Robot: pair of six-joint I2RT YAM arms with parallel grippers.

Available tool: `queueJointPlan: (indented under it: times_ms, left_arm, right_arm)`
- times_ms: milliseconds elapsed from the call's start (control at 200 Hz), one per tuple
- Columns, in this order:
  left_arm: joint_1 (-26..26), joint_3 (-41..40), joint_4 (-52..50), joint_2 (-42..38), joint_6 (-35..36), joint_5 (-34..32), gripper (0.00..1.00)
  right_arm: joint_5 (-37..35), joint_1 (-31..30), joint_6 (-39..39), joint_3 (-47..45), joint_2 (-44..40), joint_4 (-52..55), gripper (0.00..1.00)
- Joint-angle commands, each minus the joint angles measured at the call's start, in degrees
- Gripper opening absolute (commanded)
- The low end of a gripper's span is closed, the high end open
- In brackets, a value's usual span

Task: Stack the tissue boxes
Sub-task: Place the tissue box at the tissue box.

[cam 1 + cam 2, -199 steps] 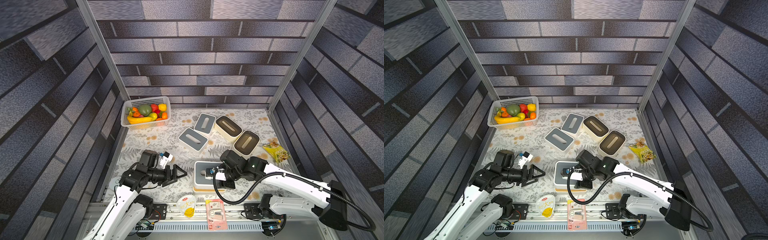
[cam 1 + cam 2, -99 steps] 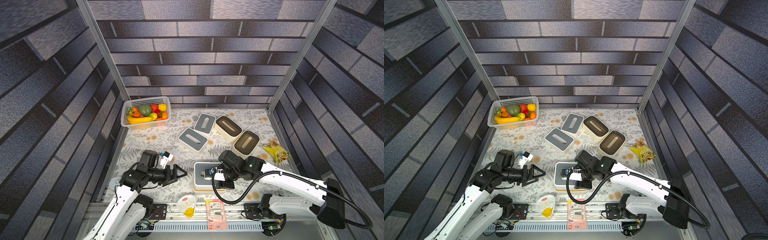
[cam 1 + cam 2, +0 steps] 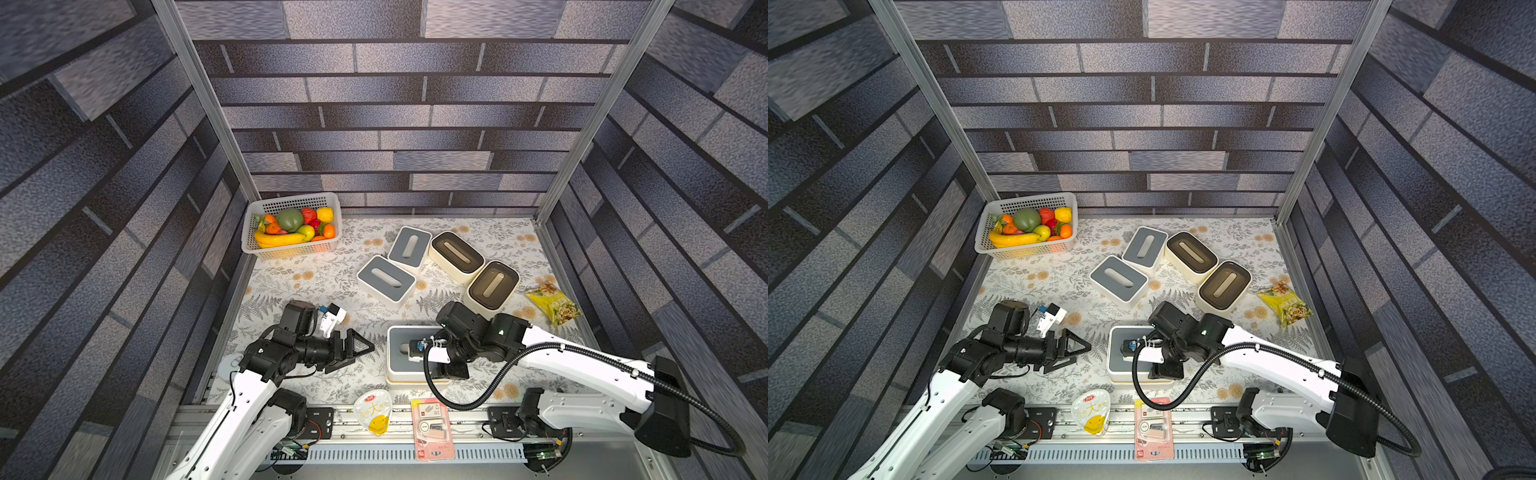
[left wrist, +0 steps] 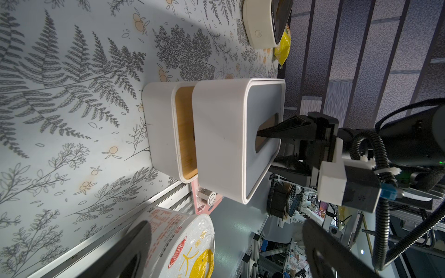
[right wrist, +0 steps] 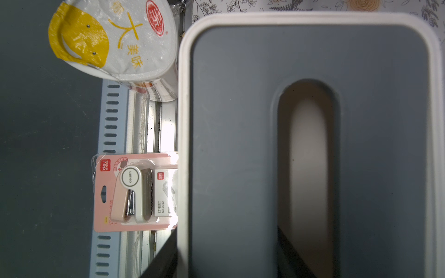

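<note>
One grey-lidded box (image 4: 221,134) over wood-lidded box (image 4: 160,130) — offset

Open cloth (image 3: 299,286) lies between the fruit basket (image 3: 291,250) and the left arm (image 3: 257,386). A bare strip separates the left gripper (image 3: 359,351) from the two-box stack (image 3: 401,338). A cluster of four boxes (image 3: 386,282) crowds the far middle. The right arm (image 3: 582,361) covers the stack's right side. A sealed bowl (image 3: 372,411) and a stapler pack (image 3: 432,428) sit just beside its front, and a snack bag (image 3: 552,305) lies near the right wall.

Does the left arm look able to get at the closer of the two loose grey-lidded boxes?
Probably yes: the left gripper has open, empty fingers, and only bare table lies between it and that grey-lidded box.
</note>
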State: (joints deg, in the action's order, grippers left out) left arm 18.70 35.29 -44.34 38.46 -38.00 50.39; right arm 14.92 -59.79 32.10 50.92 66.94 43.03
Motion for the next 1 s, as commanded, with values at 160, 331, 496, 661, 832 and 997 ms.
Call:
queueJointPlan:
  times_ms: [160, 331, 496, 661, 832, 997]
  left_arm:
    - [0.1, -0.5, 0.0, -0.4, -0.2, 0.6, 1.00]
    - [0.2, -0.5, -0.1, -0.3, -0.2, 0.6, 1.00]
    - [0.2, -0.5, -0.1, -0.1, -0.2, 0.6, 1.00]
    - [0.2, -0.6, -0.5, 0.7, -0.3, 0.5, 1.00]
    - [0.3, -0.4, -0.6, 1.1, -0.1, 0.4, 1.00]
    - [0.4, -0.5, -0.5, 1.0, -0.1, 0.4, 1.00]
  right_arm:
    - [0.5, -0.8, 0.4, -0.2, -0.5, -2.6, 0.42]
    - [0.5, -0.9, 0.4, -0.4, -0.6, -2.9, 0.43]
    - [0.8, -1.0, 0.5, -0.2, -0.3, -2.8, 0.43]
    - [0.7, -1.1, 0.6, -0.4, -0.2, -2.7, 0.43]
    - [0.7, -1.3, 0.5, -0.4, 0.2, -2.8, 0.43]
    - [0.7, -1.4, 0.5, -0.3, 0.9, -2.8, 0.43]
